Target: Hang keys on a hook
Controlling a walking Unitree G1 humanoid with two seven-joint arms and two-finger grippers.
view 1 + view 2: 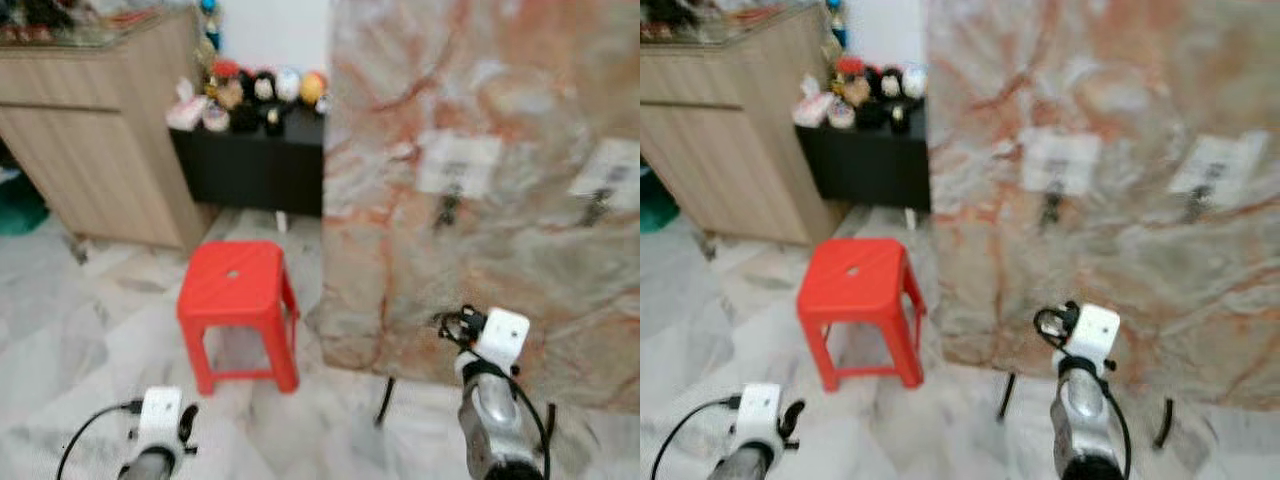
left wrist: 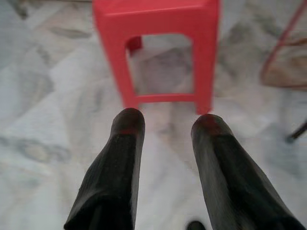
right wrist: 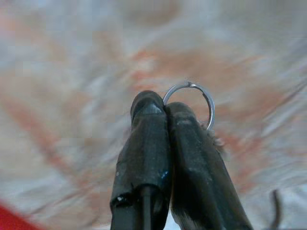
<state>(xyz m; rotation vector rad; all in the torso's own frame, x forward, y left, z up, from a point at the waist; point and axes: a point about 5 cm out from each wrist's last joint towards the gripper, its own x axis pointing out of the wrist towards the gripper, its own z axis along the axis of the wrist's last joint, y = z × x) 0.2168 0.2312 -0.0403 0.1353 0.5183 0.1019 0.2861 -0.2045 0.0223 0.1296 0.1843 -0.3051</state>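
The two head views look forward and down from above at the same scene: a marbled panel standing on the floor, a red stool to its left, and a wooden cabinet farther back. The panel and stool sit further left in the right eye view. The left wrist view looks along the left hand at the stool, low and close. The right wrist view looks along the right hand, very near the blurred panel.
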